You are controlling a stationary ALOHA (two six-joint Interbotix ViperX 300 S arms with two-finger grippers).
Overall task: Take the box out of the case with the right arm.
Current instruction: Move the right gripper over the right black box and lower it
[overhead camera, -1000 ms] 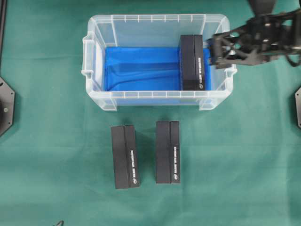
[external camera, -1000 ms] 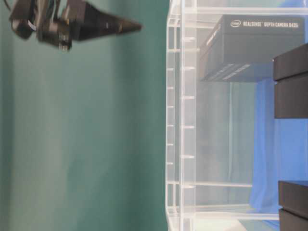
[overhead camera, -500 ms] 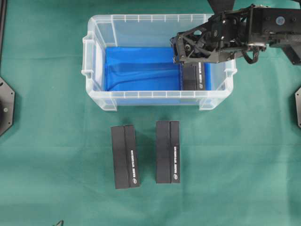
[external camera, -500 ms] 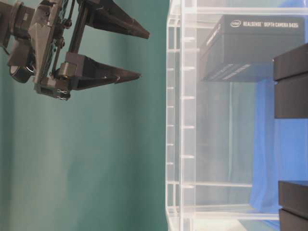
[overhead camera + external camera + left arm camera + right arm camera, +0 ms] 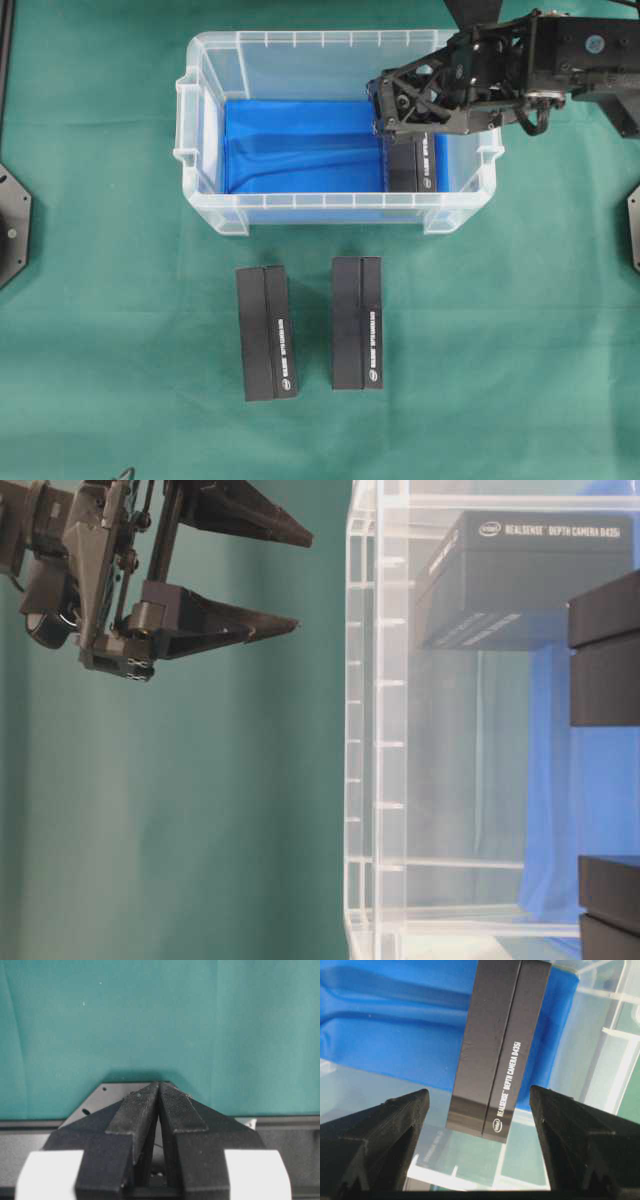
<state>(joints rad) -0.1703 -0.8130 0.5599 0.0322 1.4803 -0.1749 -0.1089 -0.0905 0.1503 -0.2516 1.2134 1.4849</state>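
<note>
Black against the blue sheet (image 5: 300, 145), the box (image 5: 412, 165) you want stands on its long narrow side at the right-hand end of the case (image 5: 200, 110), its long side running along the end wall and its printed face up. The right gripper (image 5: 385, 108) hangs above it with its fingers (image 5: 385, 1135) spread wide and nothing between them; seen from the table-level view, the tips are outside and clear of the rim.

In the right wrist view the box sits between the two fingers, which is a good start, but it leans a little off the line between them. Turn the wrist slightly until the long edges of the box run square to the closing direction, so both pads meet flat faces and not a corner.

Go straight down. The far side of the box is close to the clear wall, so one finger has to slip into a narrow gap there; I judge that to be the main risk. If it catches the ribbed rim or the wall, the whole case may shift on the green bench (image 5: 520, 330).

Sink low enough to grip well below the top edge, close firmly, then lift vertically until the box is over the rim before you carry it sideways.

Two like boxes (image 5: 266, 332) already lie on the bench in front of the case. The left gripper (image 5: 159, 1091) rests pressed together, away from the work.
</note>
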